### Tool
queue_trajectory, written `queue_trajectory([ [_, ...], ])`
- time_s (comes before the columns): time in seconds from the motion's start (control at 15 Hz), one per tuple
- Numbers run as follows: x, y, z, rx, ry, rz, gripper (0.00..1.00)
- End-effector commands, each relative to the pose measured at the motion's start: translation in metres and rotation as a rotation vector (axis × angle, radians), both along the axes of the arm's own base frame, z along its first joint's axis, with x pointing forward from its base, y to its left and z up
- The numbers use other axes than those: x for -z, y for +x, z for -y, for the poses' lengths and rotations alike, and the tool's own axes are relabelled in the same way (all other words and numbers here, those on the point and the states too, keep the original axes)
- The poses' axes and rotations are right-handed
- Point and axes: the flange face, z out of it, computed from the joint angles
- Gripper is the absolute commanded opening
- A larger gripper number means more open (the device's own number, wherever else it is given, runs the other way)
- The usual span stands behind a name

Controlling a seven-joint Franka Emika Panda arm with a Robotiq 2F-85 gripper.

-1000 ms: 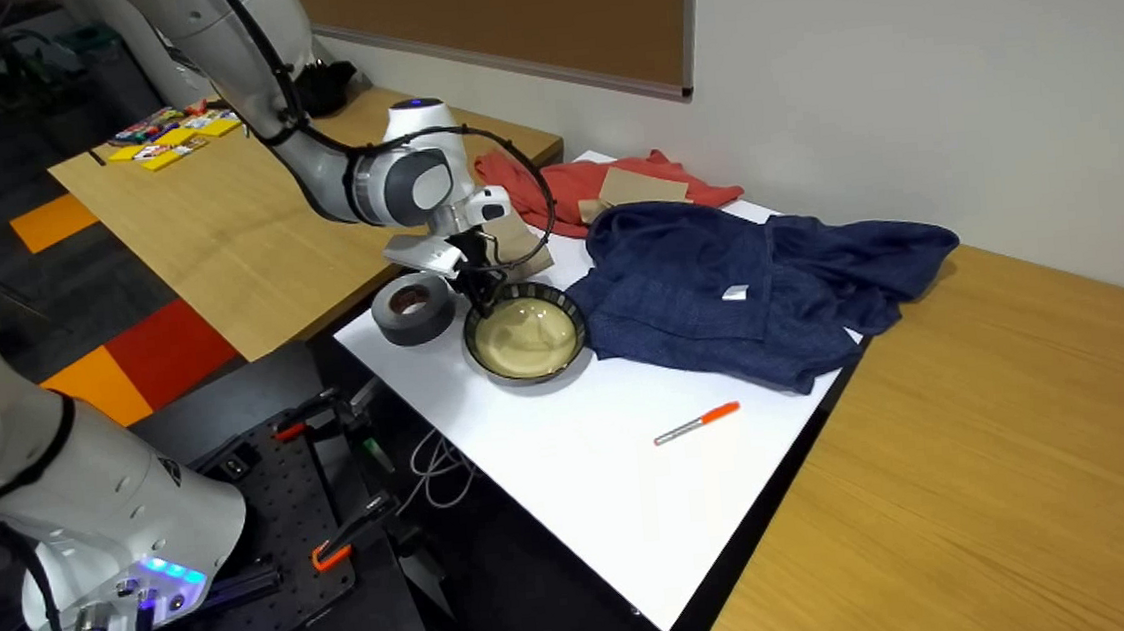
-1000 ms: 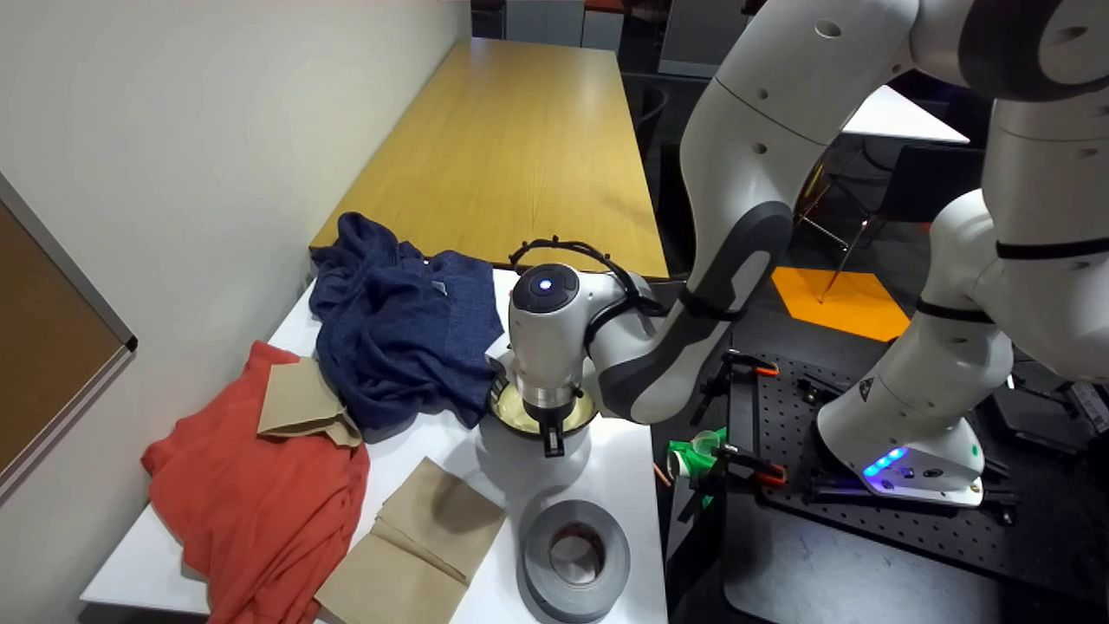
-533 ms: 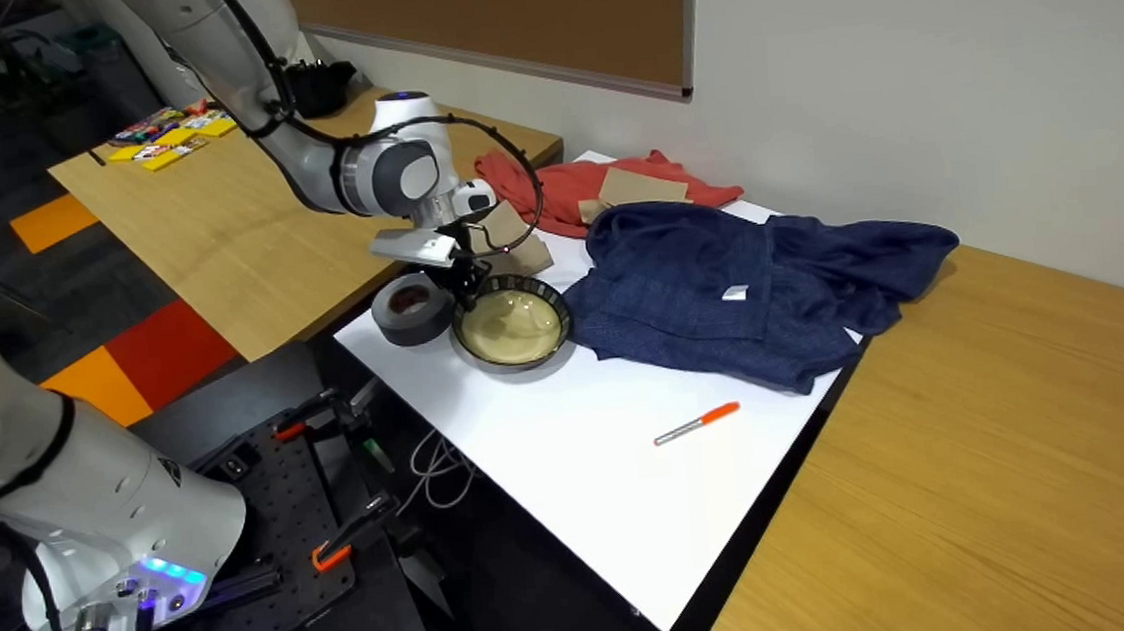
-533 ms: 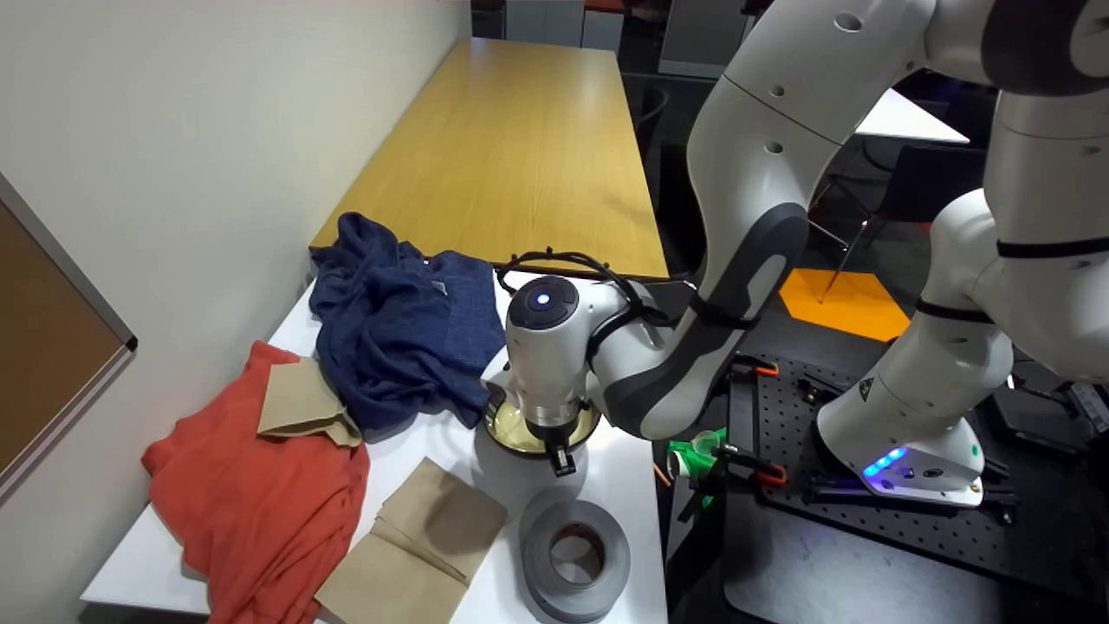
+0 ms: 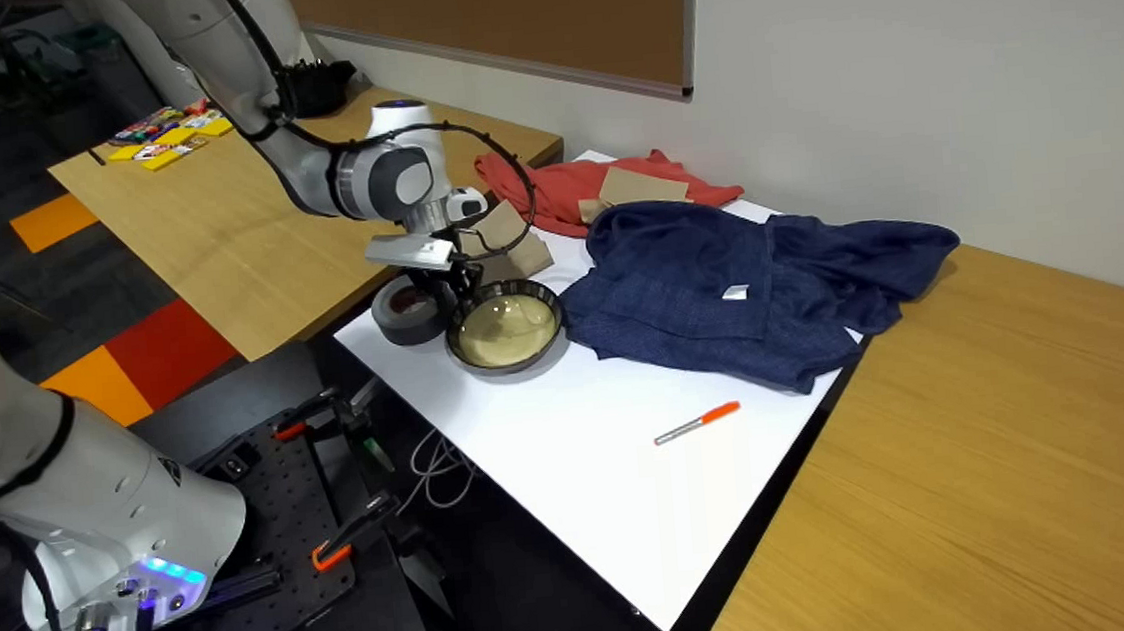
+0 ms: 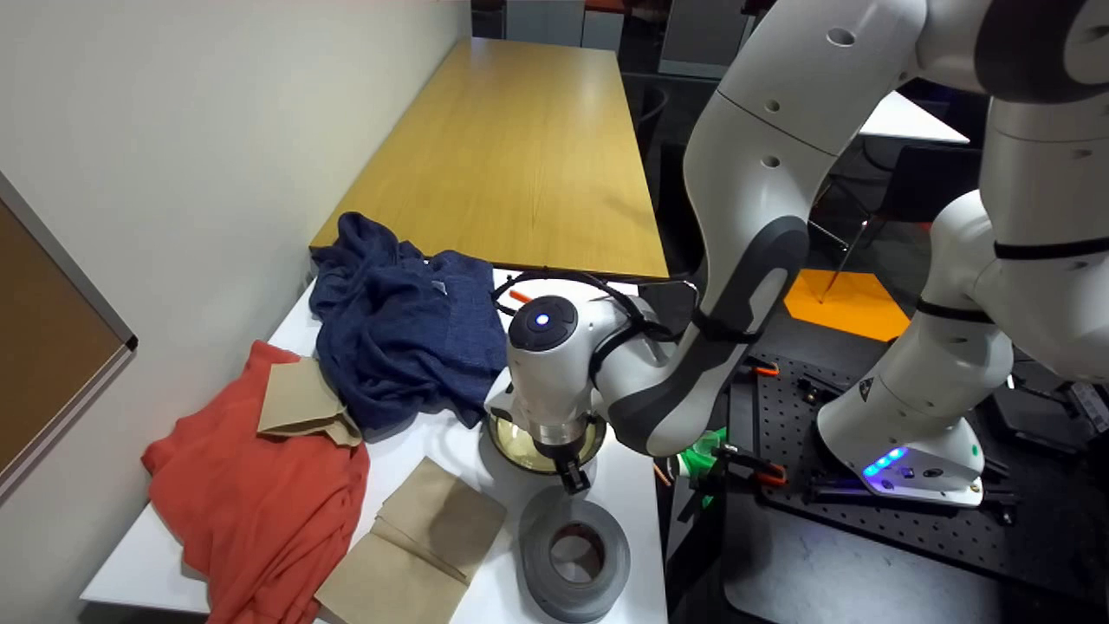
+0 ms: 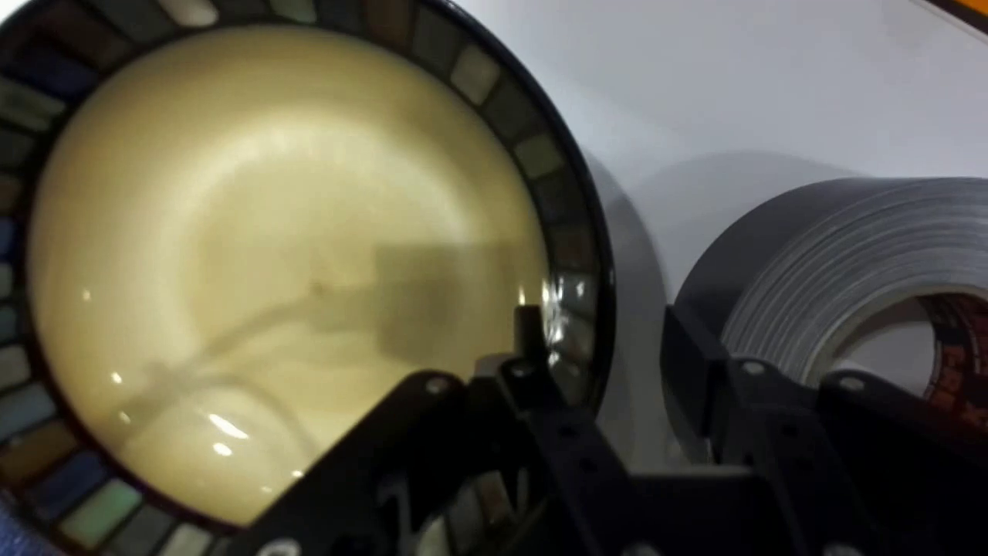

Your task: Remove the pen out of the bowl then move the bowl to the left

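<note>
In an exterior view, you can see the orange pen (image 5: 697, 423) lying on the white desk (image 5: 575, 475), well away from the bowl (image 5: 508, 334) at its 4 o'clock, with the grey tape roll (image 5: 413, 331) near its 9 o'clock. In an exterior view, your arm (image 6: 736, 182) hides part of the bowl, and the folded brown sheet (image 6: 394, 572) lies at the bowl's 8 o'clock. In the wrist view, your tool (image 7: 602, 332) is spread, its two fingers (image 7: 691, 363) apart with the bowl's dark rim showing between them at 3 o'clock, but you cannot tell if they touch it.
</note>
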Motion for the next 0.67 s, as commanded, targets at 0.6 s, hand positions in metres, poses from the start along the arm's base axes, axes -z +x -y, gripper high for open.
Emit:
queue_trajectory([
  [0.6, -0.059, 0.0, 0.017, -0.007, 0.021, 0.063, 1.0],
])
